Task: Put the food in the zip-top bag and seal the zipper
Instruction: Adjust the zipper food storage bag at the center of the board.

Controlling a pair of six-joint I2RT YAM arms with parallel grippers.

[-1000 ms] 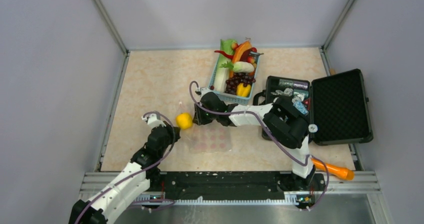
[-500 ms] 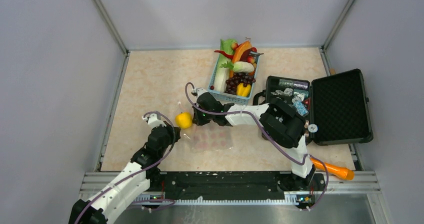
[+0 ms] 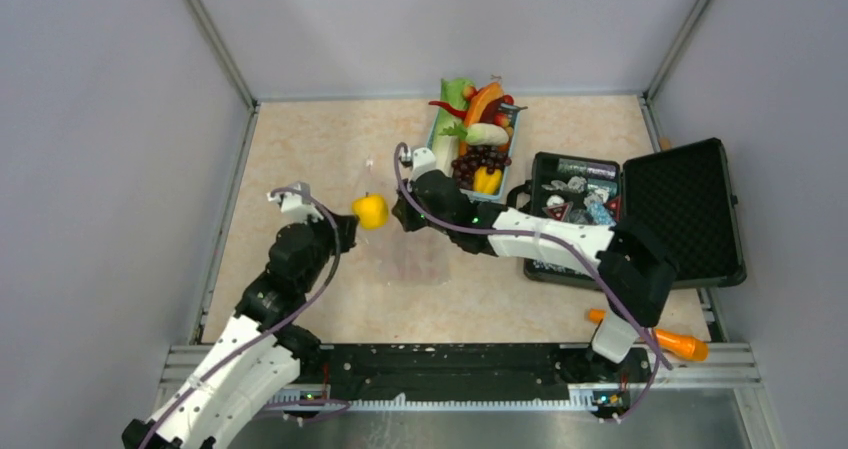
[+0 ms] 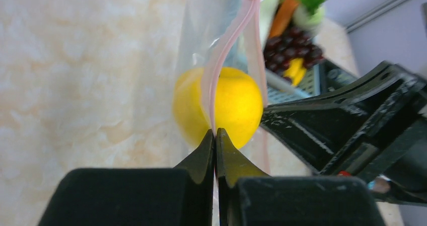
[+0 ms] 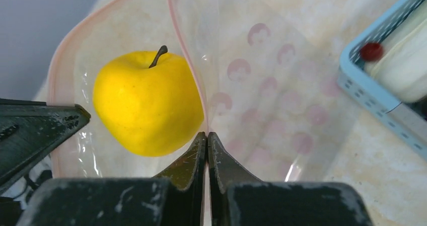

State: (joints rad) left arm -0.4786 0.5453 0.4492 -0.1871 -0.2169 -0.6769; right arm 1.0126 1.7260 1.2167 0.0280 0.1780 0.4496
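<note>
Over the counter's middle, two hands pinched one bag

Above the counter (image 3: 300, 159), the left hand (image 4: 215, 135) was pressed together on one strip of the pink zipper (image 4: 221, 60), and the right hand (image 5: 207, 138) on the other. Between them the zip-top bag (image 5: 272, 100) hung spread, with a yellow apple (image 5: 146, 102) in its mouth. At 1 o'clock from the bag stood the blue basket (image 3: 428, 159). At 3 o'clock lay the open black case (image 3: 685, 214), its packets' print too small to read.

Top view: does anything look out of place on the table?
Yes. A long orange piece lies alone at the table's near edge, beside the right arm's base, far from the basket that holds the other food. It looks stray, possibly dropped; the arm hides part of it.
</note>
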